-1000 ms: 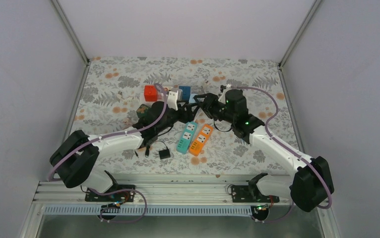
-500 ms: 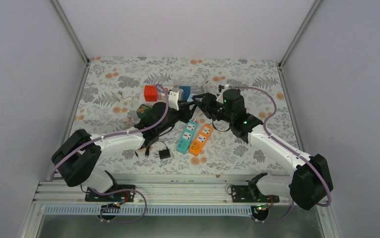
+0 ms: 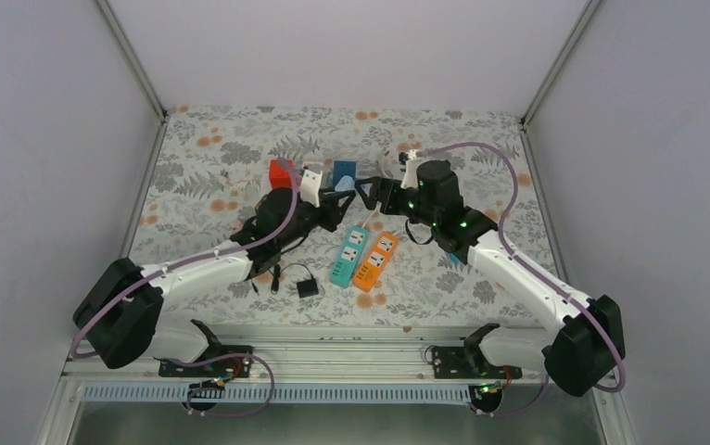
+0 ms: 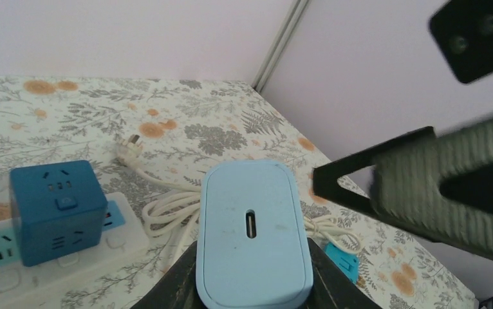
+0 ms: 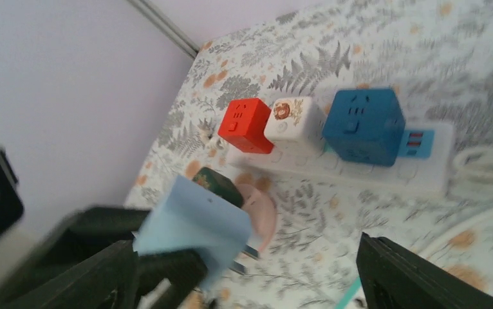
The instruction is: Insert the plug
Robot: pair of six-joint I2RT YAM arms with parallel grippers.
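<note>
1. Your left tool [image 4: 251,284] pinches the pale blue plug [image 4: 251,235] by its two sides. The left wrist view shows the plug's flat face with one small slot, held up off the floral surface [image 4: 231,135].
2. The right wrist view shows the same plug from another side, blurred, at lower left of the frame. The dark jaws overlap there, so you cannot tell them apart.
3. Your right tool [image 3: 367,193] stands spread, with its jaws at the lower corners of its own view, well apart. In the left wrist view one jaw sits just right of the plug, not touching it.
4. The right wrist view shows a red cube [image 5: 247,124], a white cube [image 5: 290,118] and a blue cube [image 5: 363,125] in a row on a white power strip [image 5: 424,174]. The left wrist view shows only the blue one, at left.
5. The left wrist view shows a white cable [image 4: 167,212] looped behind the plug.
6. Only the top view shows a teal strip [image 3: 349,253] and an orange strip [image 3: 375,260] side by side below the tools, with a black adapter [image 3: 307,287] to their lower left.
</note>
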